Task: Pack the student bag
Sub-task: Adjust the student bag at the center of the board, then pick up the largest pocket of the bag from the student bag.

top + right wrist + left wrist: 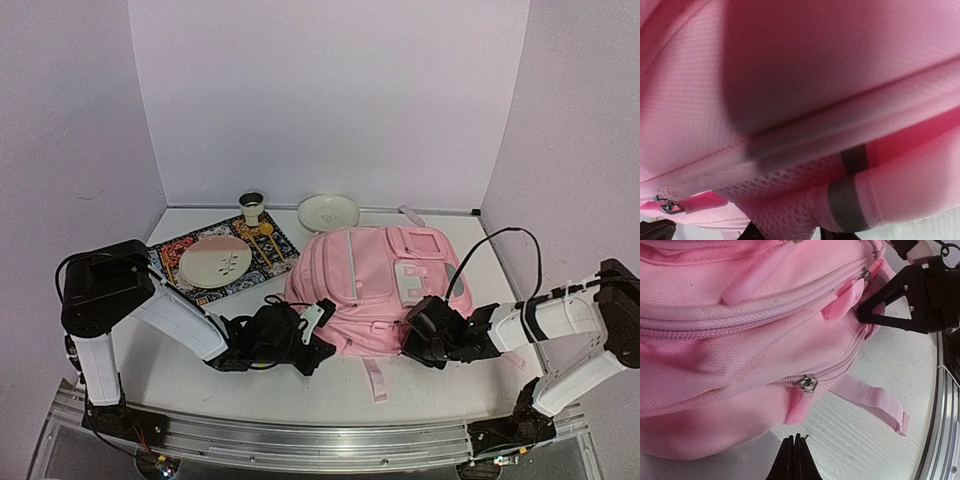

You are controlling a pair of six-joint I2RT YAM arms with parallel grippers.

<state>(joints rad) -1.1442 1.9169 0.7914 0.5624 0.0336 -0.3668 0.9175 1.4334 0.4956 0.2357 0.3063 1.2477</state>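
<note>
Top external: white table (420, 385), walled booth. The student bag (375, 290) lies flat at table centre-right, front pockets up, near edge between the two arms. All zips that can be seen look closed, so packing not started, by my read.

Handling, judged: soft fabric, slumps, no stiff frame showing. It looks light and empty, and will fold and drag rather than lift as a block. Weave is grippy, not fragile. Best holds: webbing strap (872, 402) lying loose on the table, or the pink zip pull (796, 407) under its metal slider (808, 384). One arm should pin the body while the other runs a zip, else the whole bag slides.

Patterned placemat (265, 262) sits at back left, well apart from the grippers, with a pink-and-white plate (216, 262) on it. White bowl (328, 211) is behind the bag, small cup (251, 207) beside it.

Left gripper (794, 437): jaws pressed together, holding nothing, tips just short of the lower zip pull.

Right gripper (418, 338): hard against the bag's near side. Right wrist view shows only dark finger slivers either side of mesh fabric. Clamped or not, cannot tell.
</note>
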